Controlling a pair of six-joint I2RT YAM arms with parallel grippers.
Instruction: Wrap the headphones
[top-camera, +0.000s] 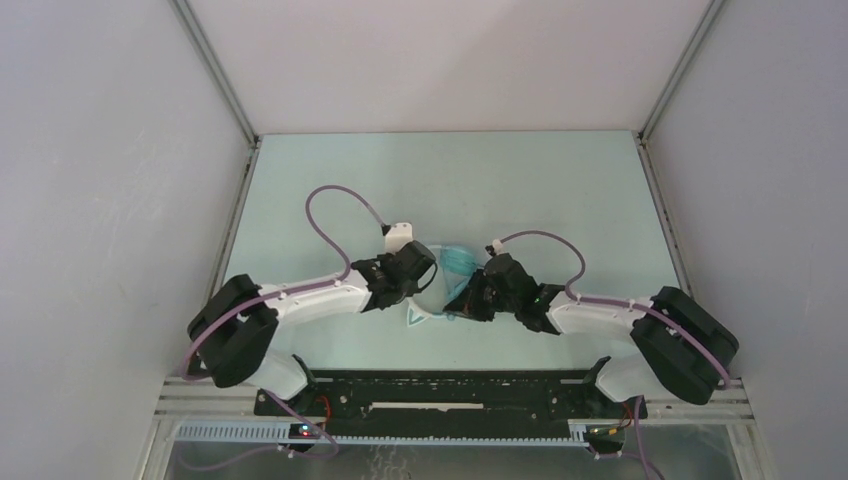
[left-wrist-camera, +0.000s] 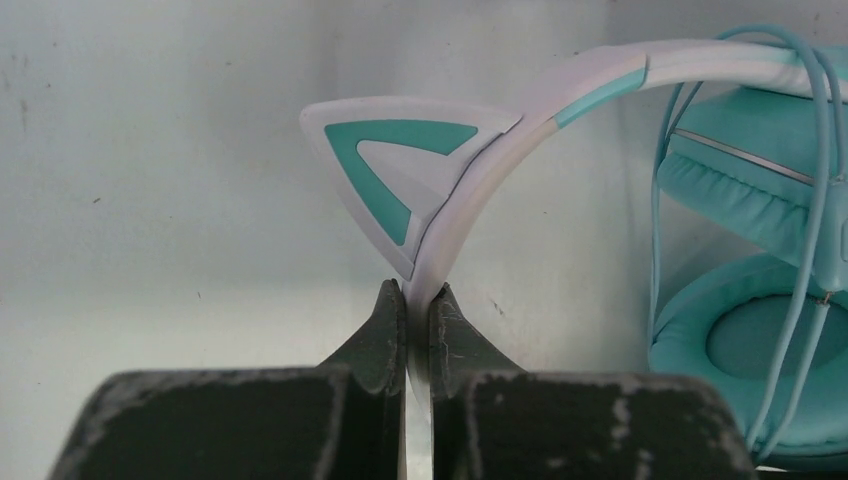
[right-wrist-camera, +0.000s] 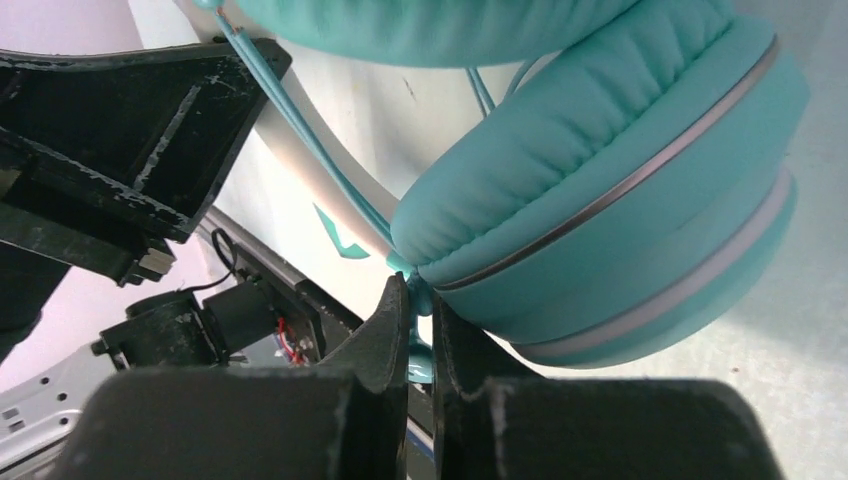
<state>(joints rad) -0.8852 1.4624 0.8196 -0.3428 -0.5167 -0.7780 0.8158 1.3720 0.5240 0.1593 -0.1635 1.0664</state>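
left hand (left-wrist-camera: 418, 300), right hand (right-wrist-camera: 420, 300), one headphones (left-wrist-camera: 470, 190)

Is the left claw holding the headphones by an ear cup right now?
No, the left claw is pinching the white headband right at the base of the cat ear.

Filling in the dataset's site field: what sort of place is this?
Most likely a lab robot cell, not a home or shop. Blank white panels in aluminium framing box in a pale green table, two arms are bolted to a rail at its near edge, and the headphones are the sole prop.
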